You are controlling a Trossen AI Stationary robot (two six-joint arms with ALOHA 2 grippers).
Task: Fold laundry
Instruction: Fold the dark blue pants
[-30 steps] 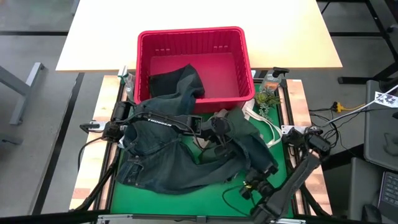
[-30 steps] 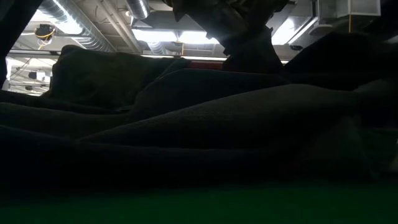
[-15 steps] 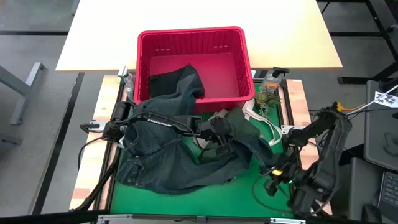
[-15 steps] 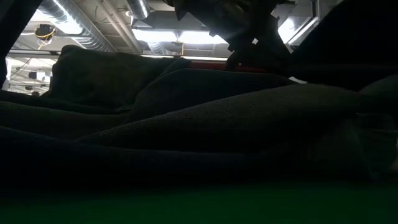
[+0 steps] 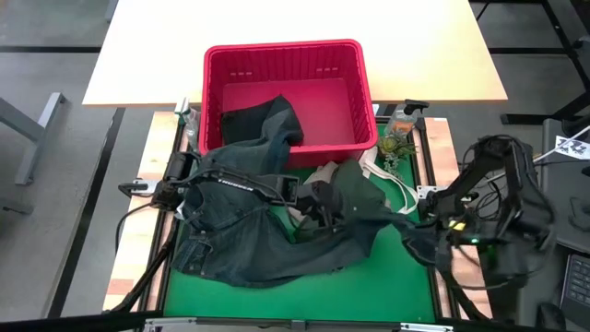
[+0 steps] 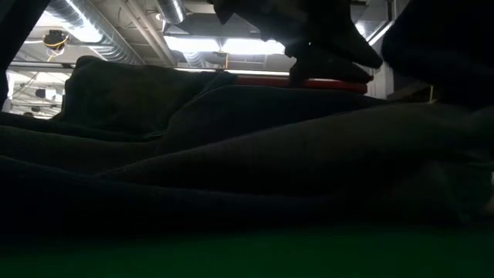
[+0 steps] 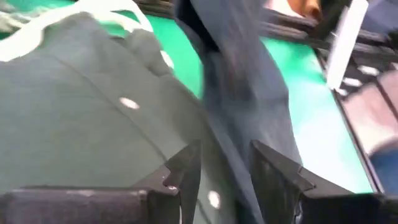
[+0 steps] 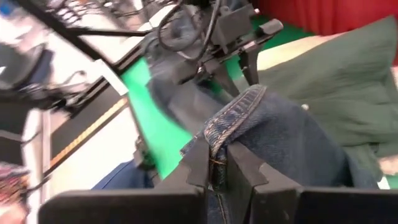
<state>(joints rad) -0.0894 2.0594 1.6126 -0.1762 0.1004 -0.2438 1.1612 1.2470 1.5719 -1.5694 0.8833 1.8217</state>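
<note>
Dark blue jeans (image 5: pixel 240 235) hang out of the red basket (image 5: pixel 286 69) by their top part and spread over the green mat (image 5: pixel 387 286). An olive-green buttoned shirt (image 5: pixel 359 194) lies on them at centre right. My left gripper (image 5: pixel 318 205) is over the middle of the pile. In the left wrist view it (image 7: pixel 224 177) is open, its fingers on either side of a denim strip on the shirt; whether they touch cloth I cannot tell. My right gripper (image 5: pixel 419 235) is raised at the mat's right edge, shut on the jeans. My right gripper pinches a stitched, seamed edge of the jeans (image 8: pixel 219 146) between its two fingers. The denim folds over at the fingertips, so more than one layer is held. That end is lifted off the mat, and the cloth runs from it back toward the pile at the table's middle.
A clear bottle (image 5: pixel 401 120) and a small green plant stand at the basket's right corner. White cloth (image 5: pixel 387 184) shows beside the shirt. Bare mat lies at the near right. Cables hang around the right arm, past the table's right edge.
My right gripper has risen and swung from the mat's near part toward the table's right edge, staying shut on the denim. The jeans' near-right end has gone with it, lifted off the mat and drawn out rightward. The rest of the pile stays in place.
</note>
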